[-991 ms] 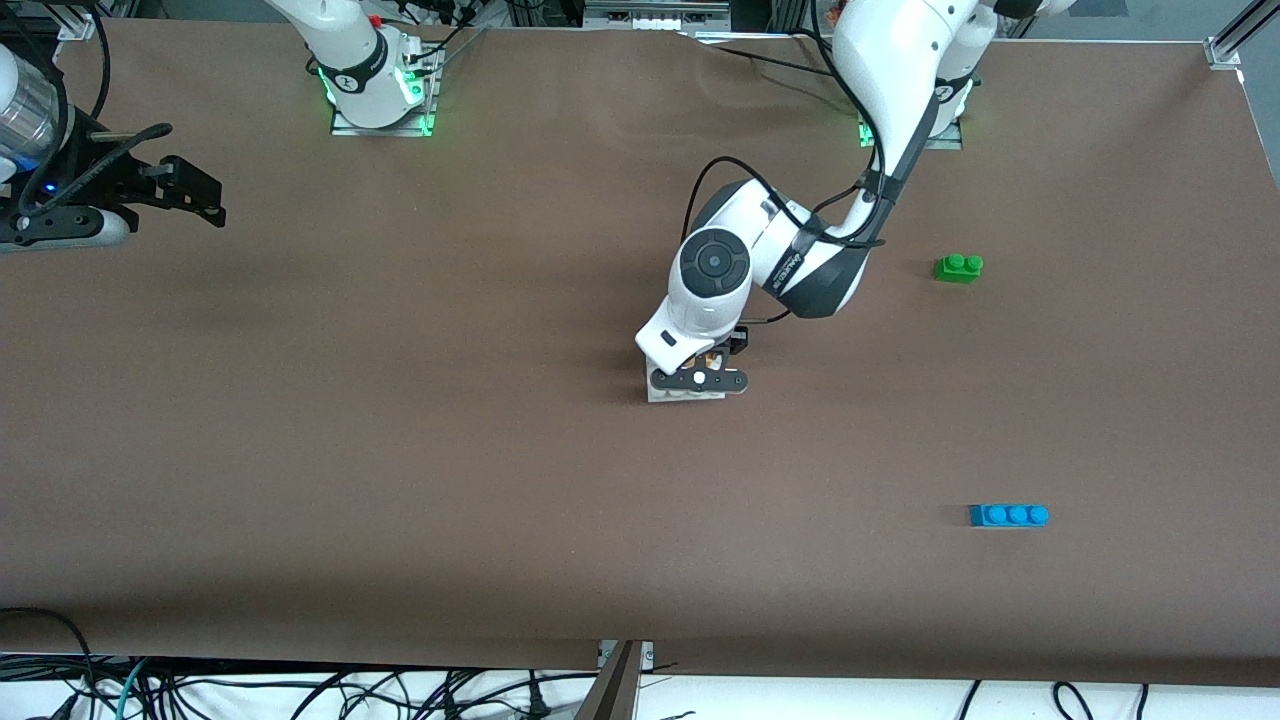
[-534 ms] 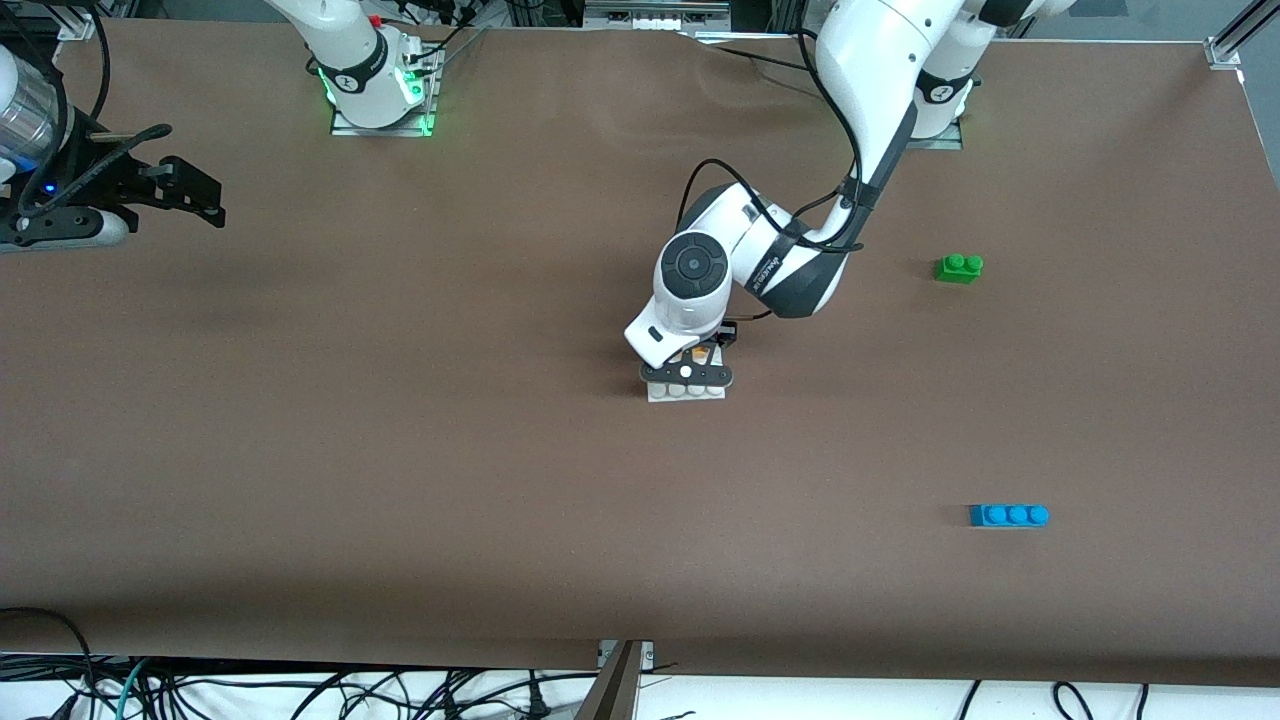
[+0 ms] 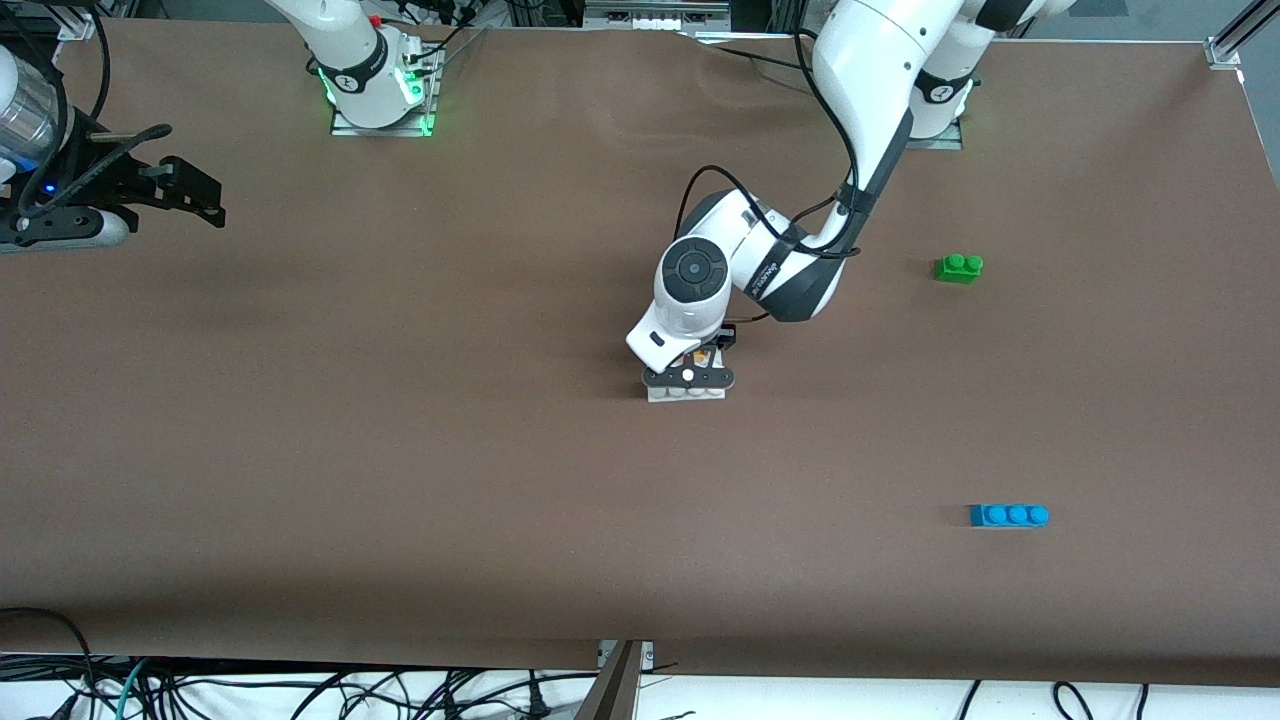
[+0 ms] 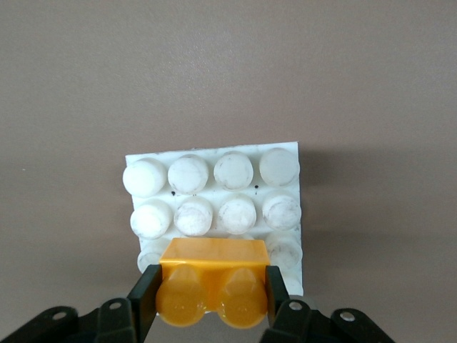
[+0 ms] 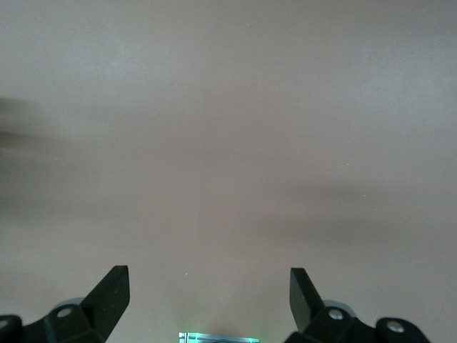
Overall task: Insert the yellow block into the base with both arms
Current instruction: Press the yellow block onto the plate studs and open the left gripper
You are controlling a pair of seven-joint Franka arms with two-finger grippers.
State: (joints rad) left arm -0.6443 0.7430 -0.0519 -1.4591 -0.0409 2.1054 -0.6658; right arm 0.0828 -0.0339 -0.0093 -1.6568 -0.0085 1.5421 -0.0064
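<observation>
My left gripper (image 3: 688, 376) is shut on the yellow block (image 4: 213, 275), its two studs facing the wrist camera and a black finger (image 4: 145, 286) on each end. It holds the block right over the white base (image 3: 686, 392), which lies flat mid-table. In the left wrist view the block covers the middle studs of the base (image 4: 214, 186) in its rows closest to the gripper (image 4: 211, 282). I cannot tell whether block and studs touch. My right gripper (image 3: 190, 190) waits open over the right arm's end of the table, with nothing between its fingers (image 5: 114, 286).
A green two-stud brick (image 3: 958, 267) lies toward the left arm's end of the table. A blue three-stud brick (image 3: 1009, 515) lies at that same end, nearer the front camera. Brown tabletop surrounds the base.
The left gripper with the yellow block has shifted slightly toward the right arm's end, staying over the base. The right arm has not moved.
</observation>
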